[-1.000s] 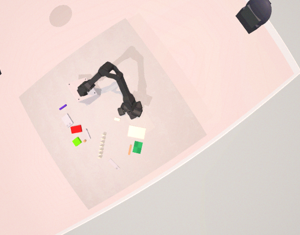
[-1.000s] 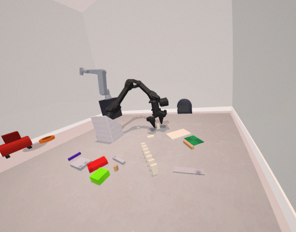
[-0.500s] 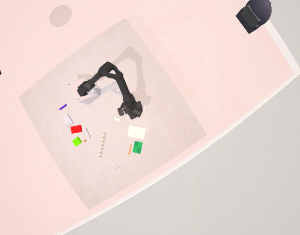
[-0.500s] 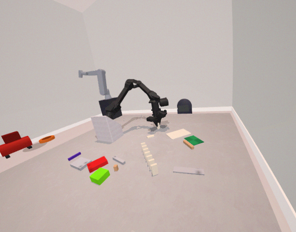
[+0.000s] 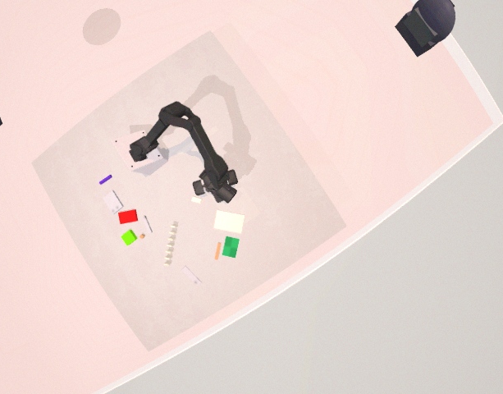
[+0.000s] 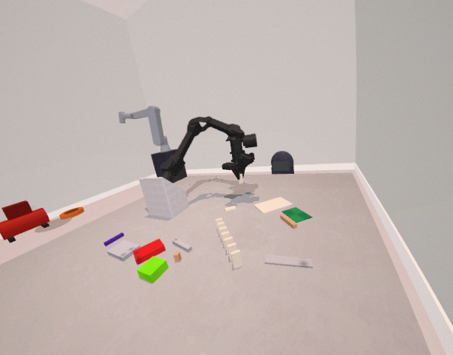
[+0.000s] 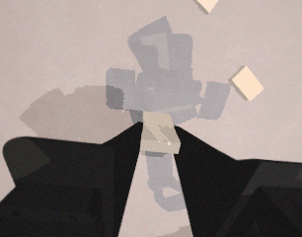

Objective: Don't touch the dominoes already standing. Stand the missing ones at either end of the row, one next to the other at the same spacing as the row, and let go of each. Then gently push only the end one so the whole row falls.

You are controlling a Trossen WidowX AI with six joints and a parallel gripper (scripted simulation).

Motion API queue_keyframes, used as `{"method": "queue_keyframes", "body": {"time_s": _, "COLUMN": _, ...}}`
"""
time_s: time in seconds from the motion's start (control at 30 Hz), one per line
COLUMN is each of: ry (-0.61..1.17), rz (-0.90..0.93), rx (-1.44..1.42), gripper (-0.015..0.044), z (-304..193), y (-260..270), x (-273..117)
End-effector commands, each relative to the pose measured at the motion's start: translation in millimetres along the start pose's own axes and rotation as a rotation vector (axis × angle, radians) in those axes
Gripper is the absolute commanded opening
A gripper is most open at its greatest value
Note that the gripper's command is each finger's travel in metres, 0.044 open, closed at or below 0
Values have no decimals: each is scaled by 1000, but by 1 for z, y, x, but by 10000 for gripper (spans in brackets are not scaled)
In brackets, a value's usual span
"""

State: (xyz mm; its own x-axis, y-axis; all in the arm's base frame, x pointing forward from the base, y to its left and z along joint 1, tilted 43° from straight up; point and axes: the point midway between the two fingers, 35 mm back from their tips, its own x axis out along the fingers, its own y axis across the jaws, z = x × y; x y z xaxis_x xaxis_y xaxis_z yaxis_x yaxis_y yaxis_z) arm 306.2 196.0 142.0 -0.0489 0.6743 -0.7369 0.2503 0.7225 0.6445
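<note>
Hand (image 5: 209,195) (image 6: 239,177) (image 7: 157,128): clamped on 1 domino (image 6: 240,179) (image 7: 160,132), beyond domino row (image 5: 171,243) (image 6: 227,239). Loose domino (image 5: 196,199) (image 6: 230,208) (image 7: 247,83): flat, nr row's far end.

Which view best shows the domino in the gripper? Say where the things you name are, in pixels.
The wrist view: the domino (image 6: 241,178) (image 7: 160,132) sits large between the fingertips. Exterior shows it small, below the gripper (image 6: 239,175) (image 7: 157,128); in the top view I can't make it out.
</note>
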Motion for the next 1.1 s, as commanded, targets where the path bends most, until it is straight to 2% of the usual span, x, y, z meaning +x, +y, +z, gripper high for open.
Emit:
{"method": "queue_keyframes", "body": {"time_s": 0.0, "ry": -7, "rz": 17, "rx": -12, "gripper": 107, "z": -8, "y": 2, "x": -54}}
{"method": "queue_keyframes", "body": {"time_s": 0.17, "ry": -8, "rz": 16, "rx": -6, "gripper": 107, "z": -5, "y": 0, "x": -53}}
{"method": "queue_keyframes", "body": {"time_s": 0.23, "ry": -16, "rz": 5, "rx": 38, "gripper": 107, "z": 12, "y": -19, "x": -53}}
{"method": "queue_keyframes", "body": {"time_s": 0.47, "ry": -33, "rz": -25, "rx": 268, "gripper": 107, "z": 79, "y": -132, "x": -54}}
{"method": "queue_keyframes", "body": {"time_s": 0.73, "ry": -19, "rz": -3, "rx": 501, "gripper": 107, "z": 99, "y": -262, "x": -54}}
{"method": "queue_keyframes", "body": {"time_s": 0.9, "ry": -15, "rz": 3, "rx": 515, "gripper": 107, "z": 99, "y": -272, "x": -51}}
{"method": "queue_keyframes", "body": {"time_s": 1.07, "ry": -18, "rz": 1, "rx": 516, "gripper": 107, "z": 105, "y": -272, "x": -20}}
